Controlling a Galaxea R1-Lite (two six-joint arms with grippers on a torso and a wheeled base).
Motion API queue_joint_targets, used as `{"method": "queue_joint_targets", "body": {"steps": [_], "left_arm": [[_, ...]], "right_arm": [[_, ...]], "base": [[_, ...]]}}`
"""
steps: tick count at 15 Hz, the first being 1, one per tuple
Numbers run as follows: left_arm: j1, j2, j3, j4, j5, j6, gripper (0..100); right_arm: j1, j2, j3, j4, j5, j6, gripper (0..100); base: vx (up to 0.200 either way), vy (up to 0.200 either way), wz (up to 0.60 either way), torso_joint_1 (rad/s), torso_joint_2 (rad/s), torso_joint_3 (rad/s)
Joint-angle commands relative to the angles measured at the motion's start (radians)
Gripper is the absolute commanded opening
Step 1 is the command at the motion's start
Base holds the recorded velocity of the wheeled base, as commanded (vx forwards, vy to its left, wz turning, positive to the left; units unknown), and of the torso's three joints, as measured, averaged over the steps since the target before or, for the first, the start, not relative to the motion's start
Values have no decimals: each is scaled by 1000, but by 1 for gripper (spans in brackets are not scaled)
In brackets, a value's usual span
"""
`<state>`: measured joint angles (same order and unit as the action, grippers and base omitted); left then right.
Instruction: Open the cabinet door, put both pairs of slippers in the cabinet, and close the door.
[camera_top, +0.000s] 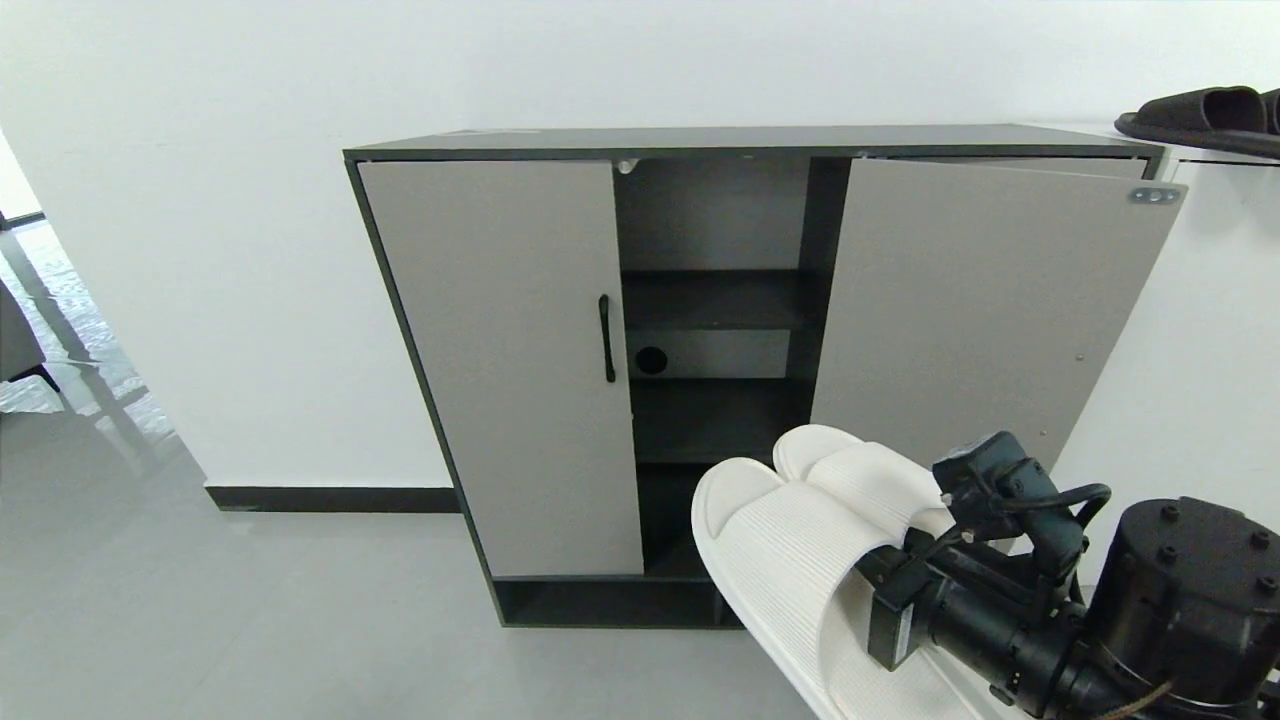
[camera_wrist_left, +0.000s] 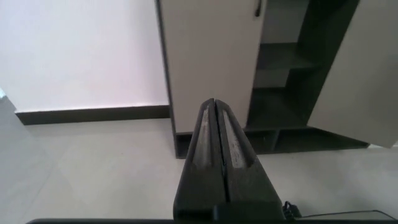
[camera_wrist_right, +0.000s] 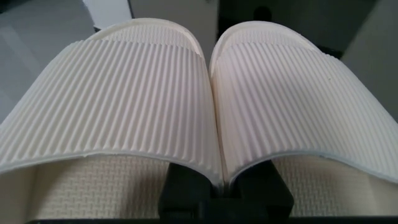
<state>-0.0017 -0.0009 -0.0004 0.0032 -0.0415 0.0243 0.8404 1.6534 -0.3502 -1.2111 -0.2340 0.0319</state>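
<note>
R pincer (camera_wrist_right: 224, 190) clamped on white slipper pair (camera_top: 800, 540) at adjoining strap edges, in front of open cabinet (camera_top: 500, 350). Prob. foam: light, soft, flexes; grip straps, not toes. L pincer (camera_wrist_left: 214, 143) closed, empty.

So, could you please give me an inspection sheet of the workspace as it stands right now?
Surface: grey floor, smooth, bare in front of the cabinet.
Job's things: cabinet with its left door shut and its right door swung open, shelves showing. White slippers held side by side before the opening. Dark slippers on a white ledge to the cabinet's right.
Clutter: nothing seen.
Grippers: right hand shut on the white slippers; left hand shut, holding nothing, above the floor.
Cables: black cable looped at the right wrist.
Surroundings: white wall, dark baseboard.
</note>
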Motion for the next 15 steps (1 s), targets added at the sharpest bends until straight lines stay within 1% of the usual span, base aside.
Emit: {"method": "queue_joint_targets", "body": {"steps": [1, 2, 4, 5, 7, 9, 10, 11, 13, 15], "left_arm": [[0, 2, -1, 0, 0, 0, 0], [0, 2, 0, 0, 0, 0, 0], [0, 2, 0, 0, 0, 0, 0], [0, 2, -1, 0, 0, 0, 0], [0, 2, 0, 0, 0, 0, 0], [0, 2, 0, 0, 0, 0, 0], [0, 2, 0, 0, 0, 0, 0], [0, 2, -1, 0, 0, 0, 0], [0, 2, 0, 0, 0, 0, 0], [2, 2, -1, 0, 0, 0, 0]], "right_arm": [[-9, 5, -10, 1, 1, 0, 0], [-23, 6, -23, 2, -7, 0, 0], [-53, 28, -64, 11, -70, 0, 0], [-101, 68, -131, 18, -148, 0, 0], [-155, 135, -222, 19, -263, 6, 0], [-184, 160, -260, 19, -304, 6, 0], [-184, 160, -260, 19, -304, 6, 0], [-204, 167, -273, 19, -317, 6, 0], [-208, 174, -274, 18, -318, 6, 0], [-207, 186, -280, 18, -318, 8, 0]], "base": [[0, 200, 0, -2, 7, 7], [0, 200, 0, 7, 2, 2], [0, 0, 0, 0, 0, 0], [0, 0, 0, 0, 0, 0], [0, 0, 0, 0, 0, 0], [0, 0, 0, 0, 0, 0], [0, 0, 0, 0, 0, 0], [0, 200, 0, 7, 2, 7], [0, 200, 0, 5, -2, 2], [0, 0, 0, 0, 0, 0]]}}
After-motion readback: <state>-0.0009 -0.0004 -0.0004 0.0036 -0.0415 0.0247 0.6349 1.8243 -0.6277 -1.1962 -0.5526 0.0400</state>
